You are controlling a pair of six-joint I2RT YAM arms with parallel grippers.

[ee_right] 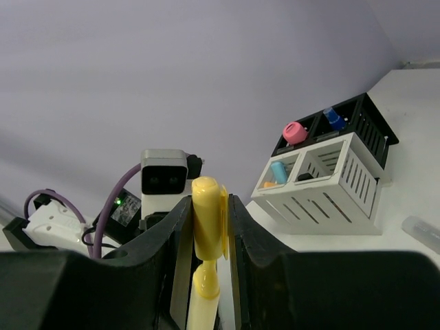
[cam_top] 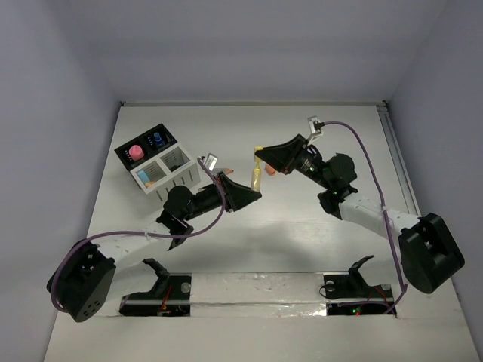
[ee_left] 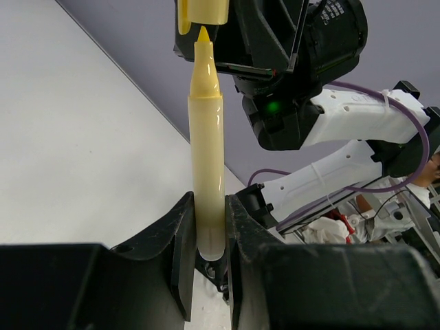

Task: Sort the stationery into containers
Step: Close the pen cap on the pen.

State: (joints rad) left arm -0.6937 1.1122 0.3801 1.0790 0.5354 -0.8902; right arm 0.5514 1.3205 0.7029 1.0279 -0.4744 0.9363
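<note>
Likely capping: left gripper (ee_left: 208,237) clamps yellow marker (ee_left: 206,158) upright, right gripper (ee_right: 210,210) clamps cap (ee_left: 205,9) just above it at top centre; next, press on squarely.

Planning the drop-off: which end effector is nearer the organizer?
Left. The left end effector sits just right of the organizer; the right end effector is farther right.

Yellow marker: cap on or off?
Off. The left tool holds the marker with its tip bare; the right tool holds the cap just above that tip.
</note>
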